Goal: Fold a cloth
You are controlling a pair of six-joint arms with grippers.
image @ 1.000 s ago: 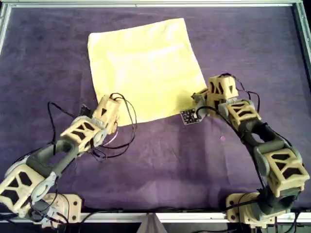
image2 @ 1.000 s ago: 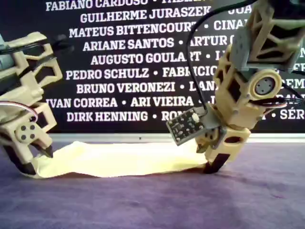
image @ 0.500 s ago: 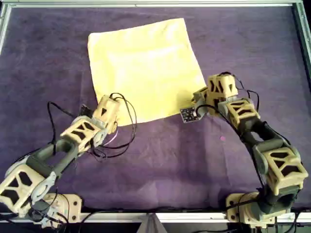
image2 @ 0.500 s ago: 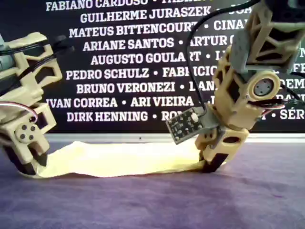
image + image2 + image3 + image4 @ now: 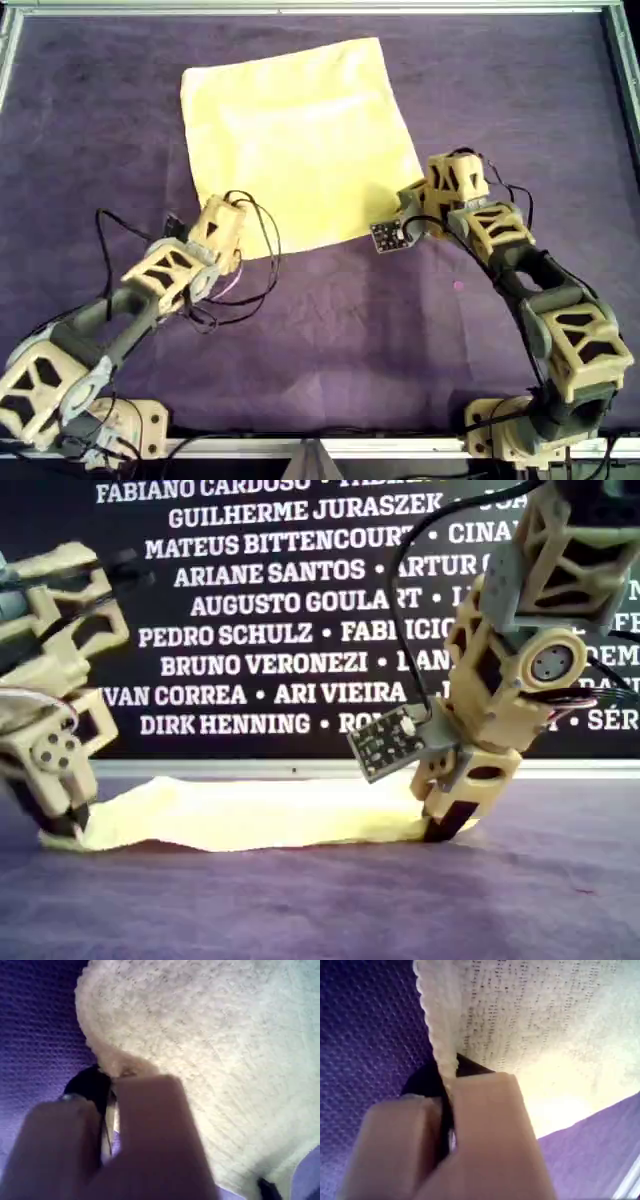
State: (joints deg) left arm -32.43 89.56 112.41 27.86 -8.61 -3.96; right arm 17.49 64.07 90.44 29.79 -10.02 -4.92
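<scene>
Cloth [image 5: 300, 140]: pale yellow, spread flat on the purple surface [image 5: 350, 330], near edge lifted slightly at two corners.

Left gripper [image 5: 222, 222]: closed on one near corner of the cloth; the left wrist view shows the cloth's edge [image 5: 107, 1057] pinched between its fingers [image 5: 150, 1125], the rest of the fabric running away ahead of the gripper.

Right gripper [image 5: 425, 195]: closed on the other near corner; the right wrist view shows a cloth hem [image 5: 440, 1055] clamped between the fingers [image 5: 490, 1125], fabric extending beyond.

Exterior view: cloth [image 5: 260, 815] sags between the two grippers, low over the surface.

Backdrop [image 5: 280, 630]: dark banner with white printed names behind the surface.
</scene>
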